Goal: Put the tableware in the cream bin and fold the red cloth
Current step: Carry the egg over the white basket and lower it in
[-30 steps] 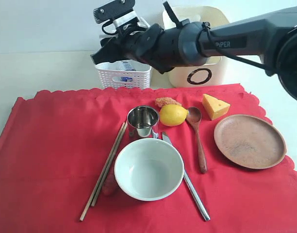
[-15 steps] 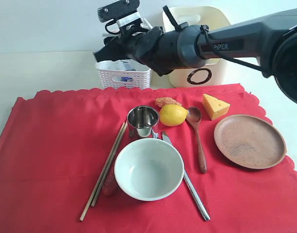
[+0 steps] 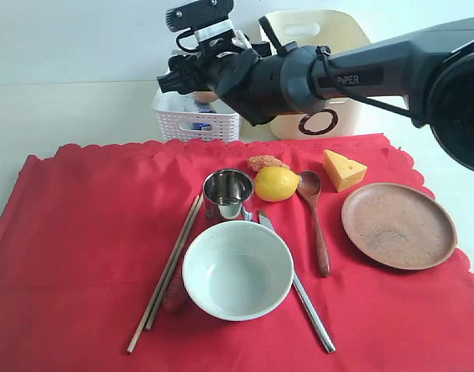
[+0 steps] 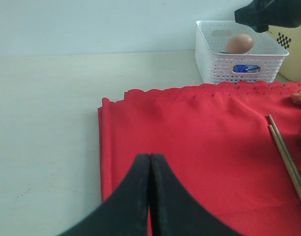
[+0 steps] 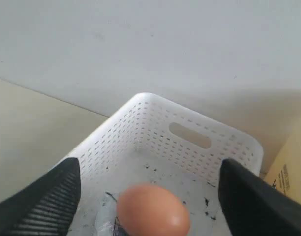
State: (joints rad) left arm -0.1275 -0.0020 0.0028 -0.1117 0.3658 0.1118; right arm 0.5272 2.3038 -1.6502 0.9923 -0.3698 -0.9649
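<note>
The red cloth (image 3: 82,248) lies flat and carries the pale bowl (image 3: 237,269), steel cup (image 3: 228,192), two chopsticks (image 3: 169,267), wooden spoon (image 3: 314,221), knife (image 3: 303,294) and brown plate (image 3: 398,225). The cream bin (image 3: 341,116) stands behind it, partly hidden by the right arm. My right gripper (image 5: 148,169) hangs open over the white basket (image 5: 190,147). A brown egg (image 5: 153,211) is loose below its jaws, touching neither finger. My left gripper (image 4: 150,156) is shut and empty, held back in front of the cloth.
A lemon (image 3: 276,184), a cheese wedge (image 3: 343,169) and a small browned morsel (image 3: 268,163) lie at the back of the cloth. The white basket (image 3: 197,122) stands left of the cream bin and holds a blue-white carton (image 4: 246,69). Bare table spreads left of the cloth.
The right gripper's jaws have widened and let go of the egg over the white basket. The arm has shifted slightly up and right. The tableware has not moved.
</note>
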